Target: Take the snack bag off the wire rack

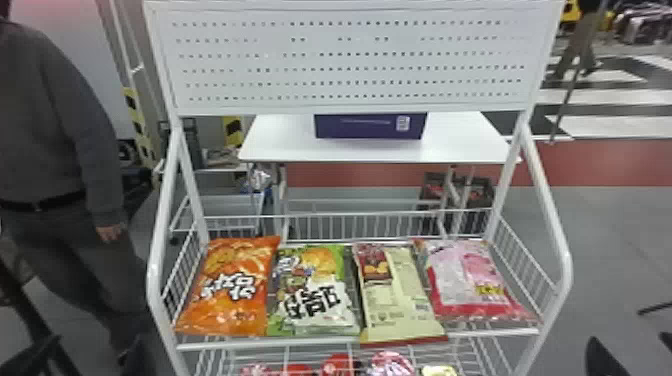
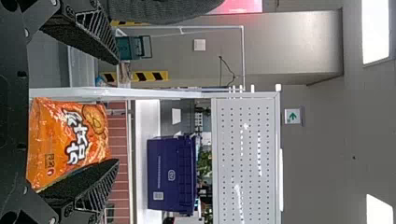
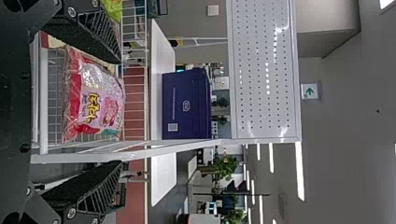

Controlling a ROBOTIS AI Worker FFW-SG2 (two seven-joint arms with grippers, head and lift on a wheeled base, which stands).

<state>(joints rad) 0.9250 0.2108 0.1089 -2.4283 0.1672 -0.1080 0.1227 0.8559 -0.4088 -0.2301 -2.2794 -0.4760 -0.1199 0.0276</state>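
White wire rack (image 1: 350, 62) straight ahead; upper shelf (image 1: 270, 346) carries four snack bags side by side, robot's left to right: orange bag (image 1: 232, 287), green bag (image 1: 315, 297), cream bag (image 1: 397, 295), pink bag (image 1: 472, 280). Which one is wanted, can't tell. Step, as judged: pre-approach, nothing lifted. Next calls for choosing a bag, bringing one pincer in over the front rail, closing on an edge. Left pincer (image 2: 117, 111), right pincer (image 3: 121, 112): both spread wide, gripping nothing.
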